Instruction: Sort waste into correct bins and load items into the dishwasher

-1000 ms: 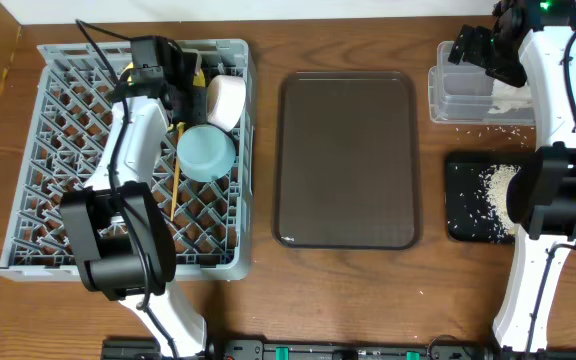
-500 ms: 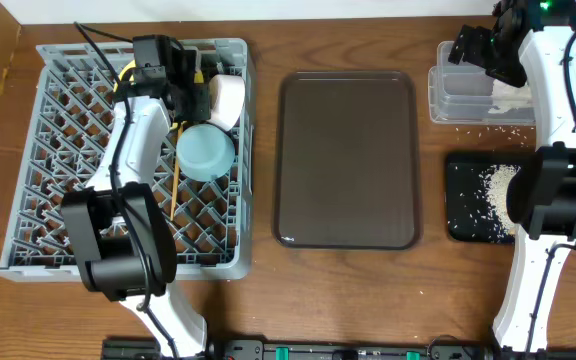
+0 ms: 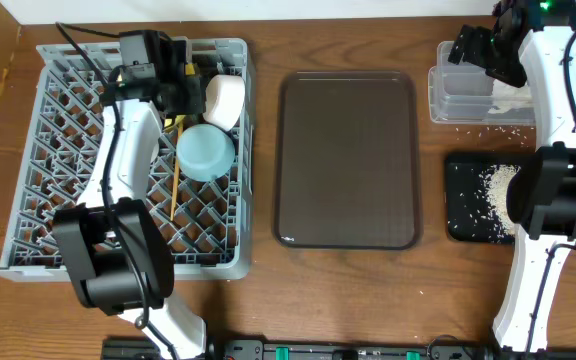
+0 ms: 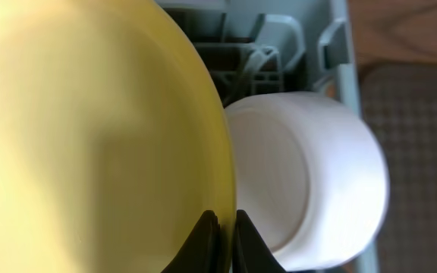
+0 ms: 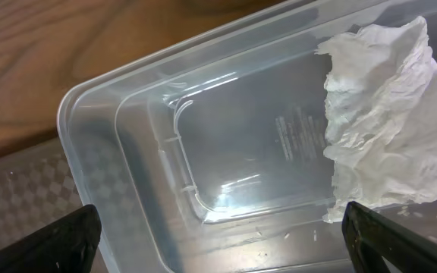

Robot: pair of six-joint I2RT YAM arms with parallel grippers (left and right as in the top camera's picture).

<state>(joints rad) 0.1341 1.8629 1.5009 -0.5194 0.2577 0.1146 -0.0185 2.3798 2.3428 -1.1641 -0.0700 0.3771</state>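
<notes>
Overhead, the left hand (image 3: 160, 78) is over the dish rack's (image 3: 28, 200) far side, and the right hand (image 3: 478, 52) hovers well right of the rack, above the clear tub (image 3: 448, 100). The left wrist view shows that hand pinching the pale yellow plate's (image 4: 89, 129) rim with the white bowl (image 4: 309, 189) just beside it. Any tilt could knock them together, so room is tight. The right wrist view shows its hand spread over the tub, napkin (image 5: 378, 129) inside.

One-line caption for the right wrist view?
Open right tool above the clear tub, crumpled white napkin inside.
</notes>
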